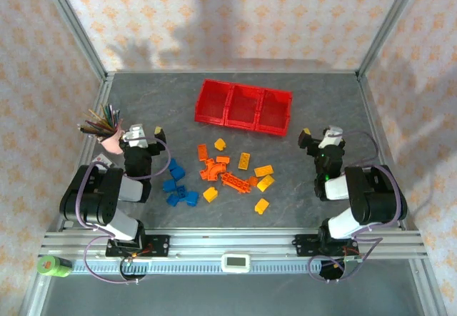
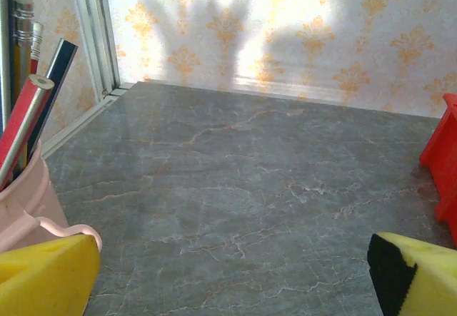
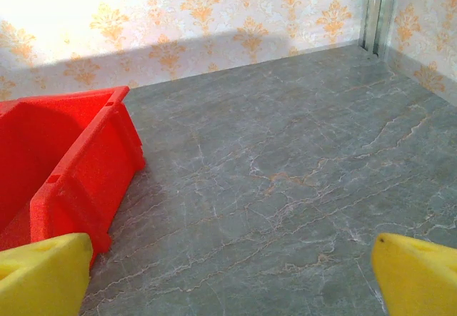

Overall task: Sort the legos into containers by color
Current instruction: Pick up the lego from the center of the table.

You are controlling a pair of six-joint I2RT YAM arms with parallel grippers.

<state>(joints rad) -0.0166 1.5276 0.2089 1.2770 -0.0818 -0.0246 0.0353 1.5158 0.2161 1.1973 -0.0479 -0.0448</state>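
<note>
Three joined red containers [image 1: 243, 107] stand at the back middle of the grey table; their near corner also shows at the left of the right wrist view, the containers [image 3: 64, 166]. The legos lie loose in front of them: a blue group [image 1: 178, 186] to the left, orange ones [image 1: 218, 171] in the middle, yellow ones [image 1: 263, 180] to the right. My left gripper [image 1: 143, 135] rests open left of the blue bricks, holding nothing. At the right, my right gripper [image 1: 320, 136] is open and empty too. Yellow fingertips [image 2: 46, 277] frame bare table in the left wrist view.
A pink cup of coloured pencils [image 1: 106, 129] stands just left of the left gripper, close by in the left wrist view as the pencil cup [image 2: 18, 195]. Metal frame posts and patterned walls bound the table. A green object [image 1: 53, 265] lies on the front rail at the left.
</note>
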